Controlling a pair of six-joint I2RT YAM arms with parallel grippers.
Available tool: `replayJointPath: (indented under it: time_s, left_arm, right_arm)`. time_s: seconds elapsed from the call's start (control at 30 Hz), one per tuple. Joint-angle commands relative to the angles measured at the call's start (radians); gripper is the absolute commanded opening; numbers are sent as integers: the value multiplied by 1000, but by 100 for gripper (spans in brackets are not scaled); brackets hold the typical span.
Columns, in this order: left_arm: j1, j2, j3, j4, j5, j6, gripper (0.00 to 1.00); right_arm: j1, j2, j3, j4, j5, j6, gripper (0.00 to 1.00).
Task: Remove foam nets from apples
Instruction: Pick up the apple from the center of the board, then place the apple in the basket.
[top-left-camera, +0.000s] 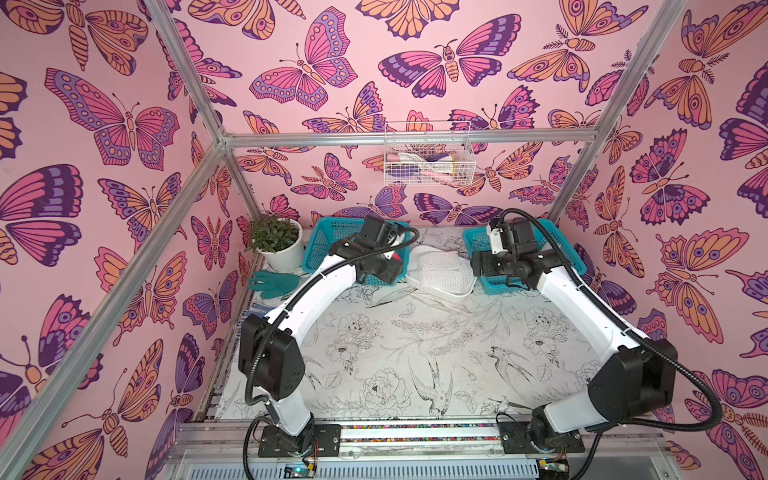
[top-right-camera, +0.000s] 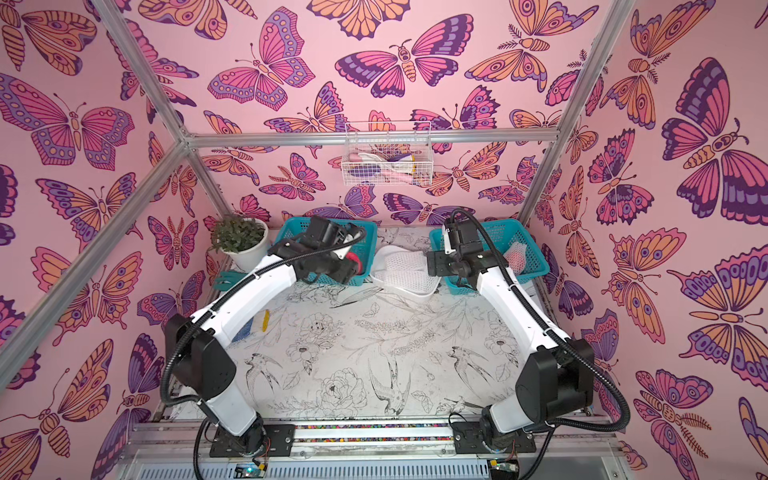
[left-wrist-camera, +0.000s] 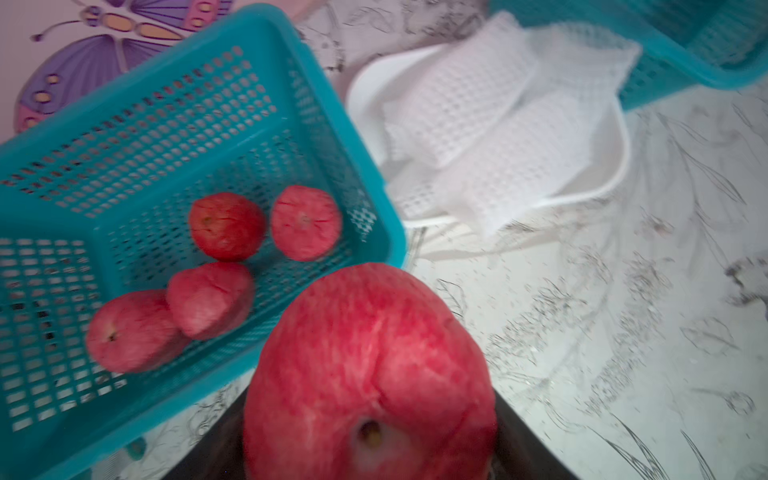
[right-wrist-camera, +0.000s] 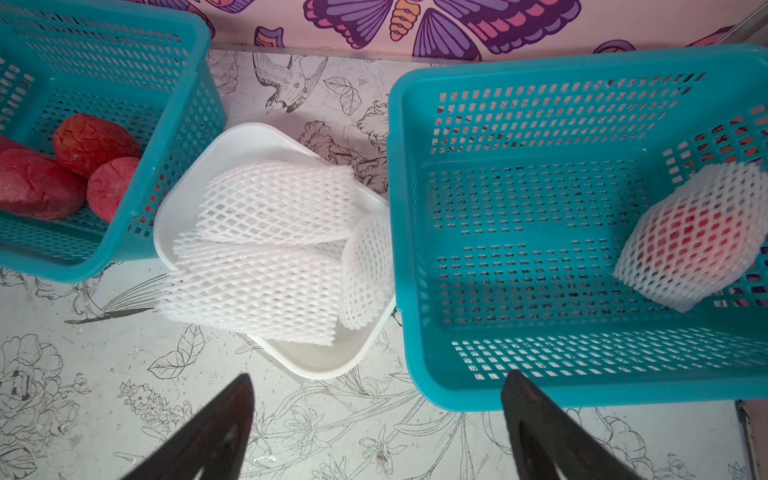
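so left jaws hold a bare round red apple (left-wrist-camera: 370, 374) at the teal plastic basket (left-wrist-camera: 124, 104) rim; released early it could roll off the counter; right jaws wide, empty; white-foam-netted apple (right-wrist-camera: 698, 237) waits in the second teal basket (right-wrist-camera: 540, 124)

Perforated plastic basket (right-wrist-camera: 623, 390), soft foam nets (right-wrist-camera: 266, 208), smooth glossy tub (right-wrist-camera: 316, 359), matt apples (left-wrist-camera: 226, 226)

Bare red apple (left-wrist-camera: 370, 374) in jaws, four apples (left-wrist-camera: 226, 226) in basket (left-wrist-camera: 145, 137), one netted apple (right-wrist-camera: 698, 237); flat nets (right-wrist-camera: 266, 249) in tub (right-wrist-camera: 249, 141).

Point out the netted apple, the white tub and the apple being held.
netted apple (right-wrist-camera: 694, 239): right wrist view, meshed middle.
white tub (right-wrist-camera: 245, 143): right wrist view, bare wall.
held apple (left-wrist-camera: 370, 357): left wrist view, red skin.
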Motion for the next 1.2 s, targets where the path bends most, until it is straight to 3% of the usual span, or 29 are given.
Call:
replayJointPath:
  time_s: [0.0,0.27,0.47,0.83,1.17]
  left_arm:
    - [87,123,74,-51,-32,-29,56]
    - [231,352,265,-9,-93,-67,55]
    - [307,456,344,20,-74,-62,55]
    - [331,612,510,11,-35,-17,56]
    - [335,748,663,-114,-30,-26,58]
  right_arm:
    - [-10,-21,-16,-2,-15,17,93]
    - [-36,-15,9,-5,22,-50,93]
    - [-45,6,22,16,38,-48,93]
    - [-49,125,93,-4,31,-42,93]
    - [-51,171,115,1,26,-43,93]
